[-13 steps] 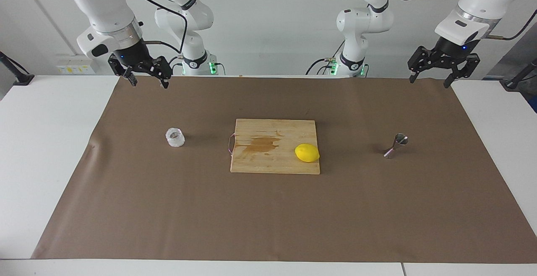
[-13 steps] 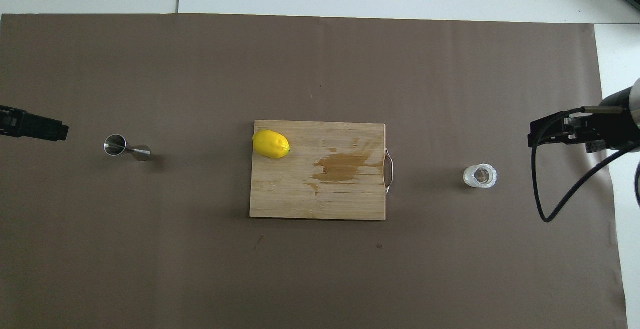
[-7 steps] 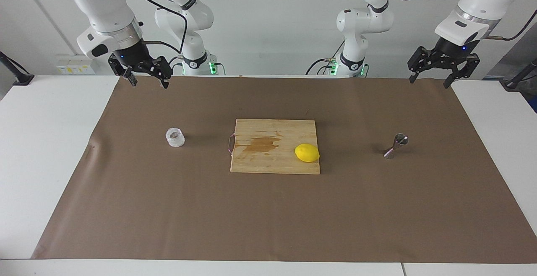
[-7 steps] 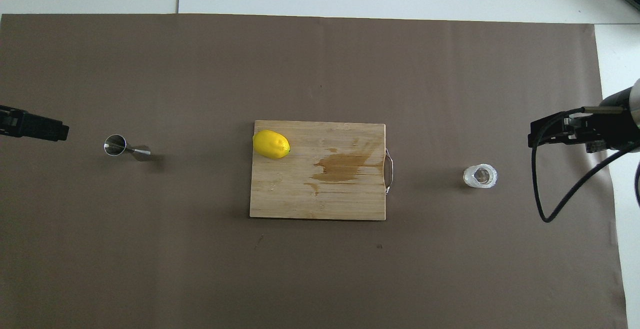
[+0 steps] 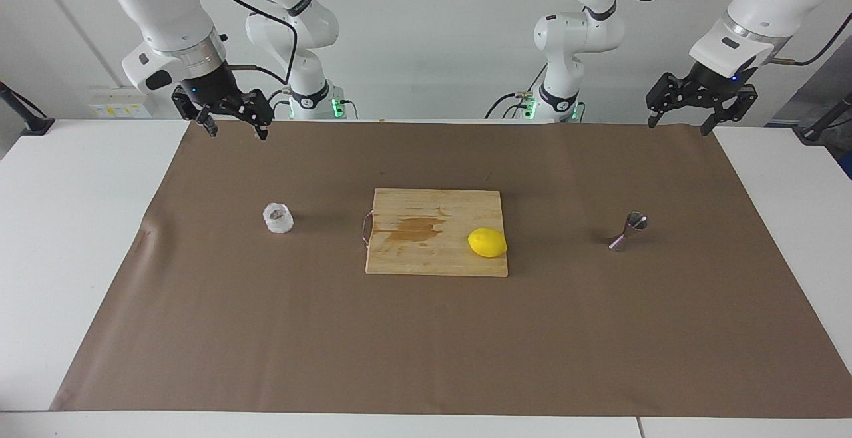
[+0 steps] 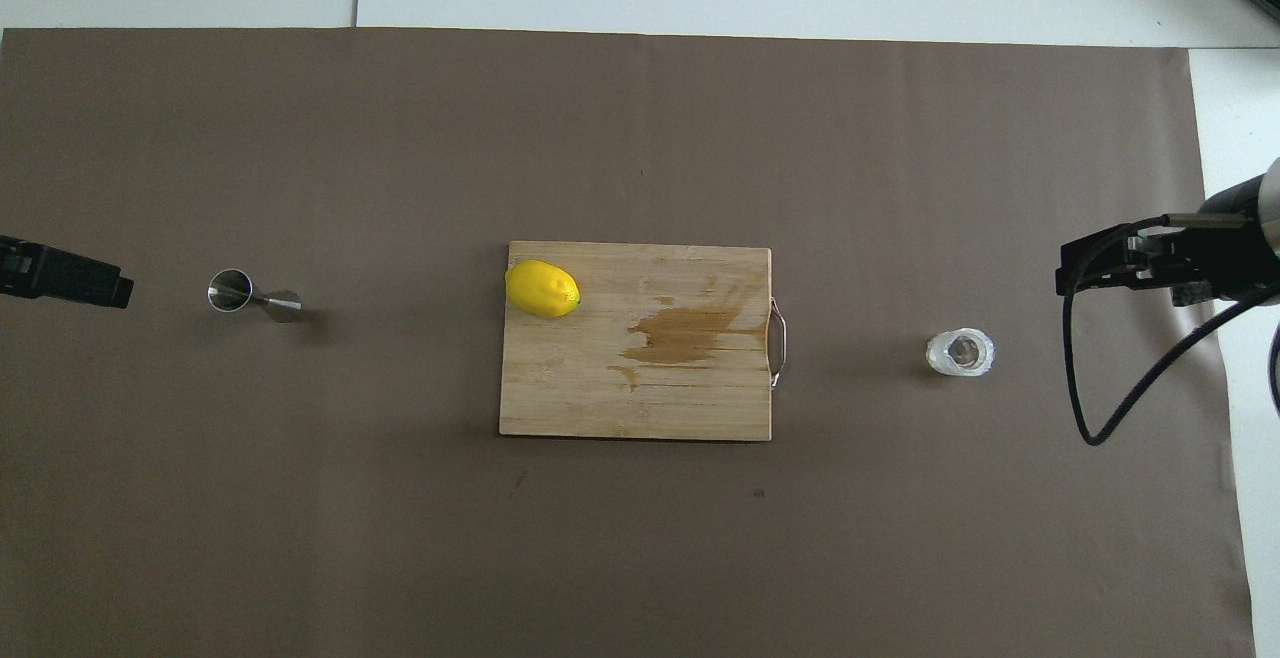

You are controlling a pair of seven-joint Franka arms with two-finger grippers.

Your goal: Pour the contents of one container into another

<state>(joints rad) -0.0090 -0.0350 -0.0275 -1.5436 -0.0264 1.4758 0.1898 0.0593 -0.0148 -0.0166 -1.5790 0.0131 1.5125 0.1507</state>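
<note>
White surface (image 5: 80, 238) covered by a matte brown paper sheet (image 5: 439, 345), flat apart from a slight ripple at its edge toward the right arm's end; white margins show at both ends. Wide bare paper on the side of the objects away from the robots, and between the objects.

Clear faceted cup (image 5: 278, 218) stands upright on the paper toward the right arm's end, squat, whitish-translucent. Steel jigger (image 5: 627, 231), hourglass shape with narrow waist, sits toward the left arm's end, well apart from the cup. Between them: rectangular wooden cutting board (image 5: 426, 258), straight-grained, darker stain near its middle, thin wire handle on the edge toward the cup. Yellow lemon (image 5: 487, 243), dimpled skin, lies on the board near the edge toward the jigger.

Right gripper (image 5: 233, 130) hangs over the paper just past the cup, toward its own end, jaws spread, holding nothing. Left gripper (image 5: 679, 122) hangs over the middle of the paper's edge at its own end, jaws spread, holding nothing.
</note>
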